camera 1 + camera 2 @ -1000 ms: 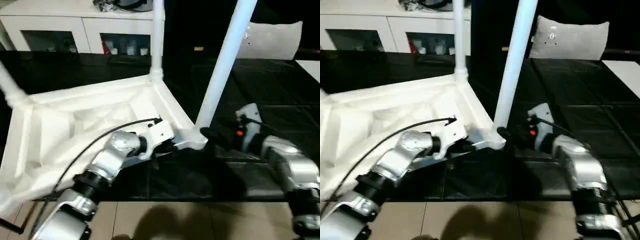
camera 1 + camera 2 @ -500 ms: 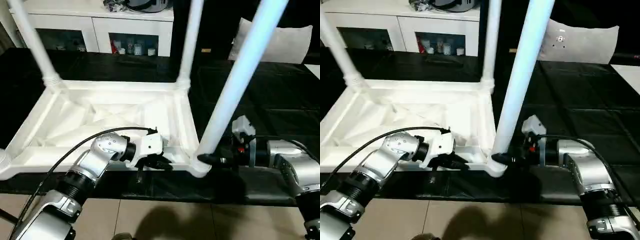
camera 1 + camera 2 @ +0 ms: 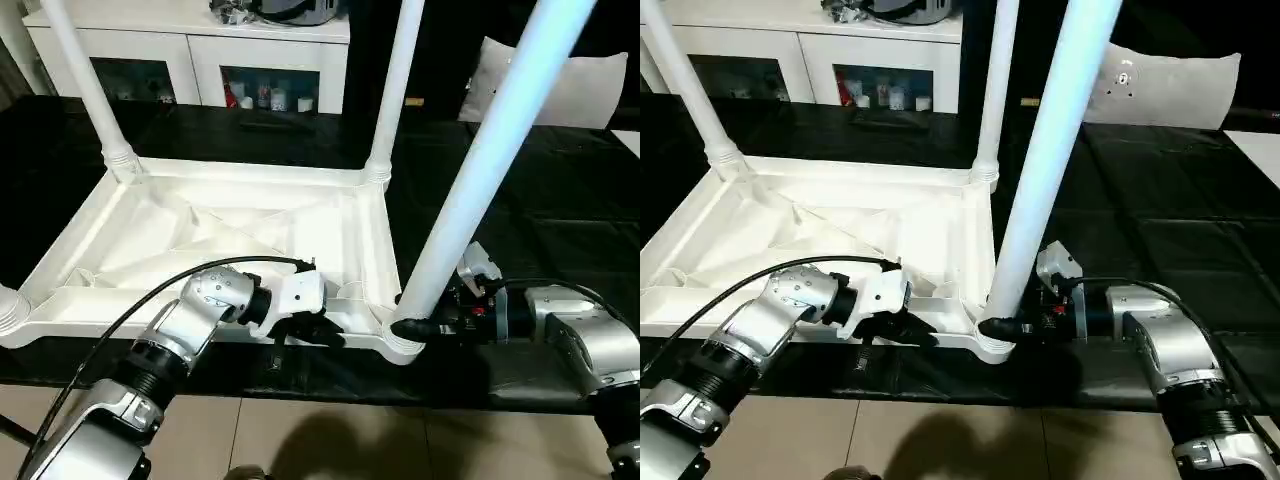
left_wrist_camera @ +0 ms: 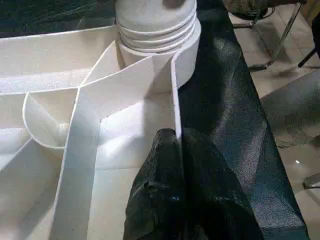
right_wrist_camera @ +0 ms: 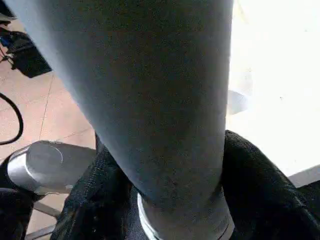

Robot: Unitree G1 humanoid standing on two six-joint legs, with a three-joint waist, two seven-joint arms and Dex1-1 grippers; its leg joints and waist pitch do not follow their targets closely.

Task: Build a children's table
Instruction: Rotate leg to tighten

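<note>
The children's table lies upside down, its white ribbed top (image 3: pixel 230 230) on the black surface and its legs pointing up. My left gripper (image 3: pixel 325 330) is shut on the top's thin near rim (image 4: pixel 176 100), just beside the corner socket (image 4: pixel 157 30). The near right leg (image 3: pixel 480 170) stands in that socket. My right gripper (image 3: pixel 410 326) reaches in from the right at the leg's base. Its black fingers (image 5: pixel 260 180) press against both sides of the leg (image 5: pixel 165 100). Two more legs (image 3: pixel 85 80) (image 3: pixel 400 80) rise from the far corners.
A white cabinet with glass doors (image 3: pixel 200 60) stands behind the black work surface (image 3: pixel 560 200). At the back right lies a pale grey cushion (image 3: pixel 590 85). The tiled floor (image 3: pixel 330 440) starts just below the surface's near edge. Chair legs (image 4: pixel 280 30) stand on it.
The whole view has swung, so the table now sits squarer in it. My right gripper's fingers have closed in around the leg's base. The left gripper has kept its hold on the rim.
</note>
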